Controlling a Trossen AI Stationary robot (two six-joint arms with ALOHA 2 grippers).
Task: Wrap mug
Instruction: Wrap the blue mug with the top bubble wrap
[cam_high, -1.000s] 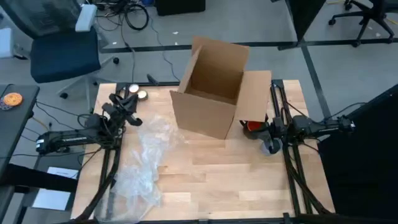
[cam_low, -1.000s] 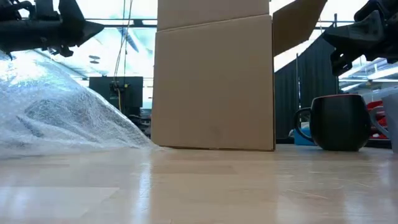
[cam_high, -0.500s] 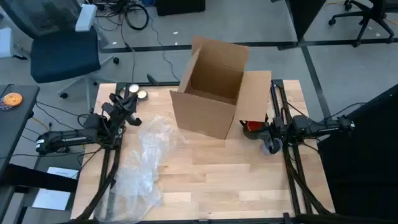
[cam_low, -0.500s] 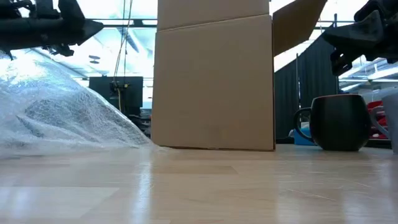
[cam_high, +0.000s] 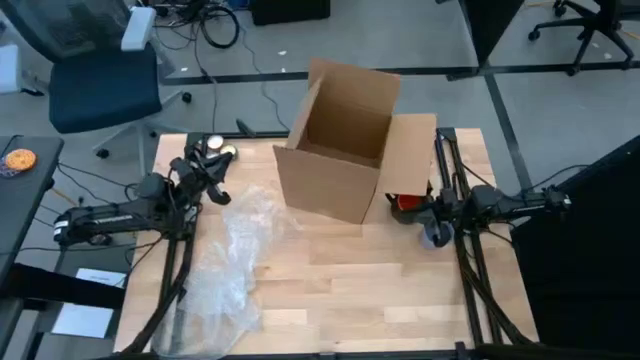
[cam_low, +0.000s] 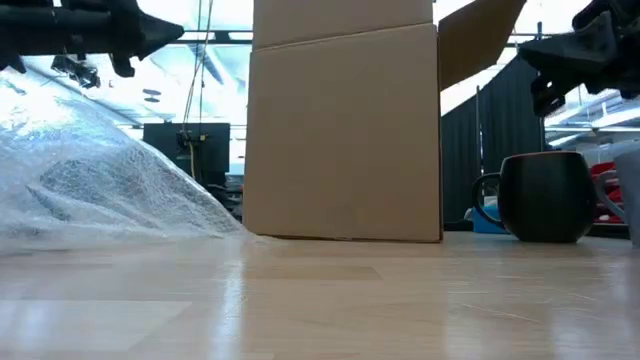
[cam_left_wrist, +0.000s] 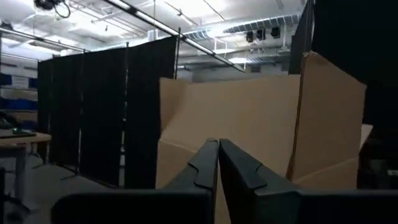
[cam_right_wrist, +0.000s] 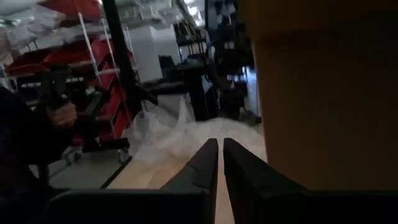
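The black mug (cam_low: 545, 197), red inside (cam_high: 404, 203), stands on its base on the table, just right of the cardboard box (cam_high: 345, 140). A crumpled sheet of bubble wrap (cam_high: 232, 262) lies on the table's left half. It shows heaped at the left of the low view (cam_low: 100, 175). My left gripper (cam_high: 218, 188) hovers shut above the wrap's far end, pointing at the box (cam_left_wrist: 217, 155). My right gripper (cam_high: 428, 207) is shut in the air just right of and above the mug (cam_low: 560, 60).
The box stands open-topped at the far middle, with one flap (cam_high: 410, 150) hanging out over the mug. Two small round objects (cam_high: 218, 148) sit at the far left corner. A grey object (cam_high: 436, 237) lies near the right arm. Bare wood (cam_high: 380, 290) spreads across the near right.
My left gripper has risen and drawn a little toward the box, staying shut. The bubble wrap, the mug and my right arm have kept still.
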